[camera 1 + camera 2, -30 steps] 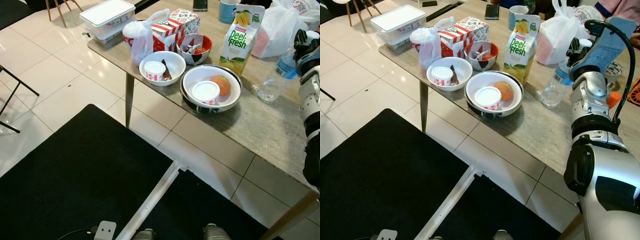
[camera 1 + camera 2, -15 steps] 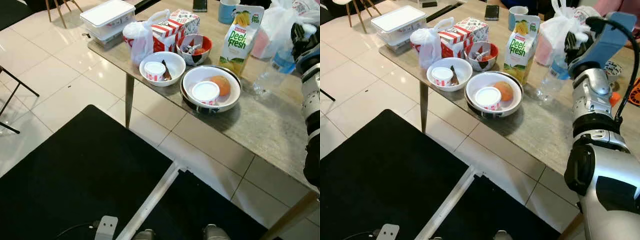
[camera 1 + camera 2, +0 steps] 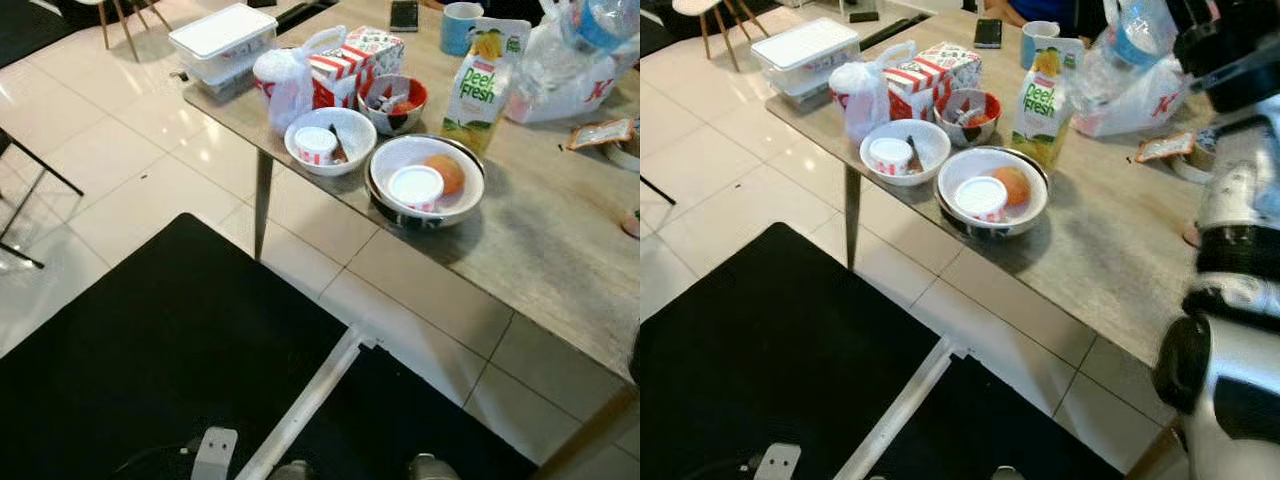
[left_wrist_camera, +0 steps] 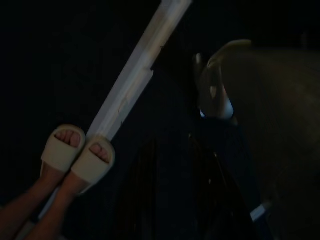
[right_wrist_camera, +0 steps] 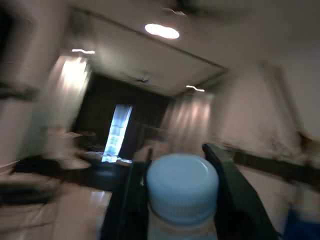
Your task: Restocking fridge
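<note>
1. Left and right eye views: head camera, high, angled forward and down. Both share the table (image 3: 560, 230) across the upper right of frame, the juice carton (image 3: 1038, 100), and the black mat (image 3: 170, 350) at lower left.
2. Left wrist view: dark, aimed at the floor, close; a person's slippered feet (image 4: 77, 157) at lower left.
3. Right wrist view: blurred, tipped toward the ceiling, very close on the bottle cap (image 5: 182, 182) at bottom centre.

black mat (image 3: 150, 350) on tiled floor | phone (image 3: 988, 32) on table's far edge | slippered feet (image 4: 77, 155)
</note>
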You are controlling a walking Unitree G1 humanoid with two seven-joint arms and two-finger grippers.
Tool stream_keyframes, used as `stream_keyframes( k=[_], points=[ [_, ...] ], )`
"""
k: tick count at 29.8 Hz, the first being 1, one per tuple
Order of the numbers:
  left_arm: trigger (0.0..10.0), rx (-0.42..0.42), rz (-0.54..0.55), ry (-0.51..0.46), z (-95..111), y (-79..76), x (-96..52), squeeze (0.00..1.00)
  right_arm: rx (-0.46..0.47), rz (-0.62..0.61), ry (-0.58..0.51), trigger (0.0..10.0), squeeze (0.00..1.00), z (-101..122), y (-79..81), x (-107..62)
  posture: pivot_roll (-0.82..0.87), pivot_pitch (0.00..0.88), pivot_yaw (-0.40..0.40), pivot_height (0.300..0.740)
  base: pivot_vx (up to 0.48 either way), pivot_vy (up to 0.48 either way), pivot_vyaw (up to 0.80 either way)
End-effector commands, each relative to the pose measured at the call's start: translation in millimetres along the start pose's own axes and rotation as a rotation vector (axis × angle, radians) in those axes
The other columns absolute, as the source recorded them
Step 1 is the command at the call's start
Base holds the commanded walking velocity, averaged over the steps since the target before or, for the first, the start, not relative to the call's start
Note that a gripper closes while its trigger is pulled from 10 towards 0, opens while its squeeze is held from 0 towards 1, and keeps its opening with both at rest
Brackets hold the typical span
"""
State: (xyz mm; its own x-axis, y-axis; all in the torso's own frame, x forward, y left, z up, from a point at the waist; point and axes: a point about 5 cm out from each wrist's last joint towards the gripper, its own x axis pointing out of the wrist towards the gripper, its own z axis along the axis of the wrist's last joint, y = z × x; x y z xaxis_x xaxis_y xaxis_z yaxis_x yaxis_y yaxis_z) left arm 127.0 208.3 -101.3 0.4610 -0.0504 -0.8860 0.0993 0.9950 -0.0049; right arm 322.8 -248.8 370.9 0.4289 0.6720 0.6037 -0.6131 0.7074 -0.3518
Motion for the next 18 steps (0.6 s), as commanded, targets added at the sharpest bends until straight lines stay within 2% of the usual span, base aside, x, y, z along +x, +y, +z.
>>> stream_keyframes(
  k=[1, 4, 7, 8, 9, 10, 11, 13, 16, 17, 18],
  points=[
    [10.0, -0.031, -0.017, 0.031, -10, -6.5, -0.4, 0.0, 0.039, 0.189, -0.021, 0.0, 0.0, 8, 20.7, 1.5, 0.0, 0.055, 0.029, 0.74, 0.0, 0.0, 0.0],
    [10.0, -0.03, -0.018, 0.031, -9, -6.5, -0.3, 0.0, 0.057, 0.239, -0.019, 0.0, 0.0, 8, 27.1, 0.9, 0.0, 0.055, 0.029, 0.74, 0.0, 0.0, 0.0],
    [10.0, -0.028, -0.024, 0.032, -8, -7.6, 0.1, 0.0, 0.211, 0.424, -0.067, 0.0, 0.0, 9, 52.7, 1.0, -0.01, 0.049, 0.029, 0.74, 0.0, 0.0, 0.0],
    [10.0, -0.028, -0.024, 0.032, -8, -7.6, 0.1, 0.0, 0.211, 0.424, -0.067, 0.0, 0.0, 9, 52.7, 1.0, -0.01, 0.049, 0.029, 0.74, 0.0, 0.0, 0.0],
    [10.0, -0.025, -0.027, 0.032, -7, -8.2, 0.4, 0.0, 0.296, 0.483, -0.083, 0.0, 0.0, 5, 65.0, 2.6, -0.01, 0.046, 0.028, 0.74, 0.0, 0.0, 0.0],
    [10.0, -0.024, -0.028, 0.032, -7, -8.4, 0.6, 0.0, 0.331, 0.502, -0.078, 0.0, 0.0, 2, 71.5, 2.9, -0.01, 0.046, 0.028, 0.74, 0.0, 0.0, 0.0],
    [10.0, -0.024, -0.028, 0.032, -7, -8.4, 0.6, 0.0, 0.331, 0.502, -0.078, 0.0, 0.0, 2, 71.5, 2.9, -0.01, 0.046, 0.028, 0.74, 0.0, 0.0, 0.0],
    [10.0, -0.023, -0.029, 0.03, -6, -8.4, 0.8, 0.0, 0.391, 0.548, -0.025, 0.0, 0.0, -13, 89.3, 2.5, -0.01, 0.046, 0.028, 0.74, 0.0, 0.0, 0.0],
    [10.0, -0.021, -0.023, 0.024, -4, -7.2, 0.9, 0.0, 0.488, 0.615, 0.14, 0.0, 0.0, -52, 127.3, 1.1, -0.01, 0.044, 0.028, 0.74, 0.0, 0.0, 0.0],
    [10.0, -0.02, -0.021, 0.023, -4, -6.8, 0.9, 0.0, 0.505, 0.626, 0.166, 0.0, 0.0, -58, 133.8, 0.3, -0.02, 0.043, 0.029, 0.74, 0.0, 0.0, 0.0],
    [10.0, -0.02, -0.021, 0.023, -4, -6.8, 0.9, 0.0, 0.505, 0.626, 0.166, 0.0, 0.0, -58, 133.8, 0.3, -0.02, 0.043, 0.029, 0.74, 0.0, 0.0, 0.0]
  ],
)
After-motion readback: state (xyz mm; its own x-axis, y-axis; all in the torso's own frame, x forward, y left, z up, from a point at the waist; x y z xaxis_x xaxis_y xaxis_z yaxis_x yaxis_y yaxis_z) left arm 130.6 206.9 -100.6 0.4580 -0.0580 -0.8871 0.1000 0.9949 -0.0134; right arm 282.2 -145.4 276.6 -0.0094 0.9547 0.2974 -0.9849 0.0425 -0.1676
